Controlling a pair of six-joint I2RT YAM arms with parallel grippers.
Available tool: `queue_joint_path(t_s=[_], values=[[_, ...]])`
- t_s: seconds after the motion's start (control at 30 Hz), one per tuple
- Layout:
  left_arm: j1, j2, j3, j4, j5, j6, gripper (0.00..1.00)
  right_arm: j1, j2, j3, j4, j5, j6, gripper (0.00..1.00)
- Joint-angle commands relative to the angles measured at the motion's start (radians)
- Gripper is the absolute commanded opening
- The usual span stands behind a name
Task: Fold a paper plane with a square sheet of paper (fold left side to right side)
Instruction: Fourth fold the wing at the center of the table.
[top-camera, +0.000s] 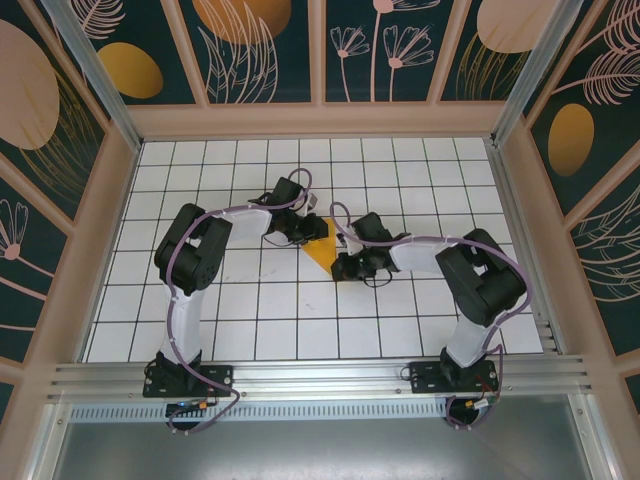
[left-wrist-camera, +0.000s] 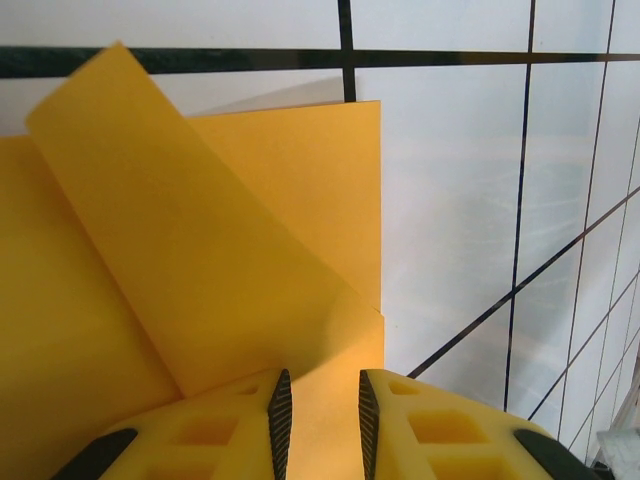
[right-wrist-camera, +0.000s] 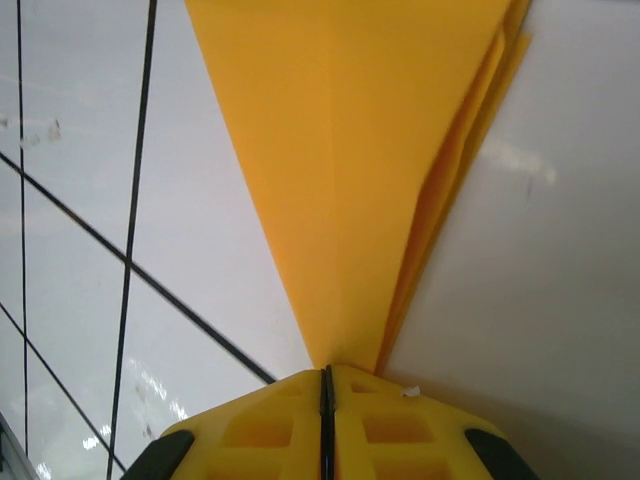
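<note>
Roughly mid-fold: the paper plane (top-camera: 321, 252) lies on the white gridded table (top-camera: 250, 330) at its centre, between the two arms, already narrowed to a pointed wedge.

Right gripper (top-camera: 345, 264) sits at the wedge's near-right end. In the right wrist view its jaws (right-wrist-camera: 326, 385) are pressed together with no gap, and the plane's narrow tip (right-wrist-camera: 350, 150) runs straight into them, but they press on the tip rather than clamp it. Several layers fan out along the right edge of the wedge; a centre crease shows faintly.

Left gripper (top-camera: 305, 232) is at the far-left side of the paper. In the left wrist view its jaws (left-wrist-camera: 321, 420) stand a little apart with orange paper in the gap, and a loose flap (left-wrist-camera: 180, 230) rises off the flat layers (left-wrist-camera: 300, 180) and tilts up-left. Whether the pads actually pinch that flap I cannot tell.

Step, my read: the left-to-right fold, flap lifted but not laid down. Left arm acts as the anchor.

Next move probably needs the right gripper to run on along the fold, then the left one to open. The left gripper should stay put until then so the paper does not swivel. Risk: thin paper buckles or the fold lands skewed.
</note>
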Motion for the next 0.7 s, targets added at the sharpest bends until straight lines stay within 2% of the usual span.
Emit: queue_joint_path(t_s=[0.0,0.2,0.43,0.67], values=[[0.001,0.037,-0.020,-0.059,-0.099,0.024,0.29,0.003,-0.056,-0.035,-0.156,-0.046,-0.013,0.12],[0.001,0.033,-0.021,-0.057,-0.095,0.023,0.29,-0.005,-0.190,0.029,-0.021,-0.052,0.051,0.13],[0.001,0.027,-0.024,-0.052,-0.093,0.022,0.29,-0.003,-0.005,0.104,0.057,-0.023,0.043,0.13],[0.001,0.027,-0.015,-0.056,-0.090,0.024,0.29,0.003,0.087,0.100,0.009,0.067,0.032,0.13]])
